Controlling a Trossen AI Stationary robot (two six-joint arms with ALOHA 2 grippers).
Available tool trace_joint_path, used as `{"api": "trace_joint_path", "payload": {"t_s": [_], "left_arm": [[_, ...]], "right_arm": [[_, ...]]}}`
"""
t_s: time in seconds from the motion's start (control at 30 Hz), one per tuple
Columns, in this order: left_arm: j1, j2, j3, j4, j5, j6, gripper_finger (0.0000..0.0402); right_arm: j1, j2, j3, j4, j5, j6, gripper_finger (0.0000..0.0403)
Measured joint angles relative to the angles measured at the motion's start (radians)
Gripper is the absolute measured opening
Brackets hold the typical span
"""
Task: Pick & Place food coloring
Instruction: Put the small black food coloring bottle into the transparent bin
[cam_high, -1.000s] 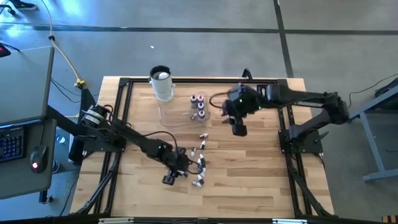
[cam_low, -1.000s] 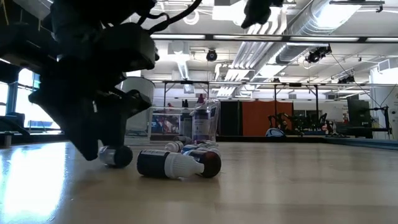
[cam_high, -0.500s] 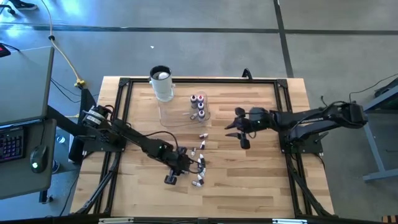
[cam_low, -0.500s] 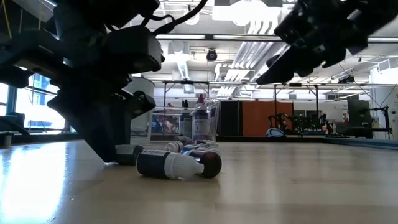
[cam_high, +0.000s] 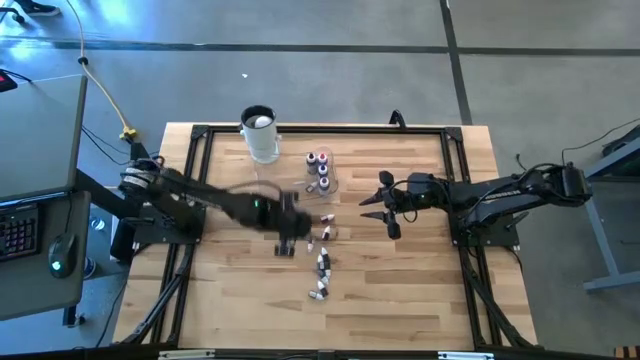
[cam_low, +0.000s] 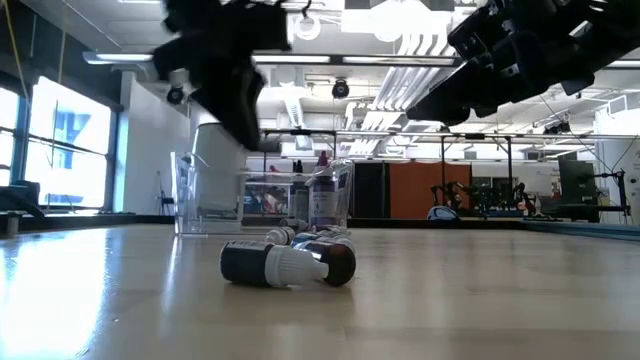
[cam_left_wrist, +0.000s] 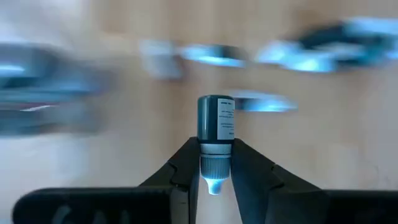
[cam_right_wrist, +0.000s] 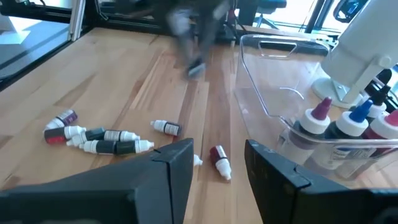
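The left gripper had lifted away from the pile of little bottles near the front of the table and swung up toward the clear plastic tray. Its fingers had squeezed shut. The right arm had come down lower, and its gripper sat beside the tray.

Nearest the front edge, well away from the tray, a few food coloring bottles lay on their sides on the wooden table. A bit closer to the tray, the left gripper hung above the wood, pinching one small dark dropper bottle. It held the bottle by its thin neck, just under the dark body, with the pale tip poking out between the fingers. More loose bottles lay just in front of the tray. The right gripper waited near the tray's right side with its fingers partly apart and nothing between them. Inside the tray, some bottles stood upright. Just behind the tray stood the tall white cup.

These bottles looked tiny, light and hard. They were round and smooth, so they would probably roll or slip easily. The neck seemed a good spot to pinch, because the wider body above it could stop the bottle from sliding out. A soft squeeze should be enough.
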Motion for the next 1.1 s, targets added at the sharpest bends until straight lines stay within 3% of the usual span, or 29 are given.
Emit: {"api": "trace_joint_path", "payload": {"t_s": [0.1,0.2,0.37,0.5,0.7,0.9,1.1], "left_arm": [[0.083,-0.007,0.127,-0.168,-0.141,0.043,0.0068],[0.194,-0.015,0.218,-0.238,-0.158,0.056,0.0069],[0.410,-0.011,0.211,-0.237,0.121,-0.007,0.0069],[0.512,0.008,0.105,-0.174,0.226,-0.030,0.0069],[0.573,0.023,-0.048,-0.094,0.235,-0.030,0.0069],[0.589,0.062,-0.070,0.002,0.261,-0.056,0.0075],[0.588,0.094,-0.070,0.005,0.256,-0.038,0.0141]], "right_arm": [[0.000,0.000,0.000,0.008,0.000,0.000,0.0138],[0.000,0.000,0.000,0.016,0.000,0.000,0.0138],[0.000,0.000,0.000,0.029,0.082,-0.002,0.0138],[0.000,0.000,0.000,0.028,0.170,-0.081,0.0138],[0.000,0.011,0.000,0.041,0.183,-0.083,0.0138],[0.000,0.051,0.000,0.157,0.230,-0.134,0.0138],[0.000,0.098,0.000,0.258,0.216,-0.136,0.0138]]}}
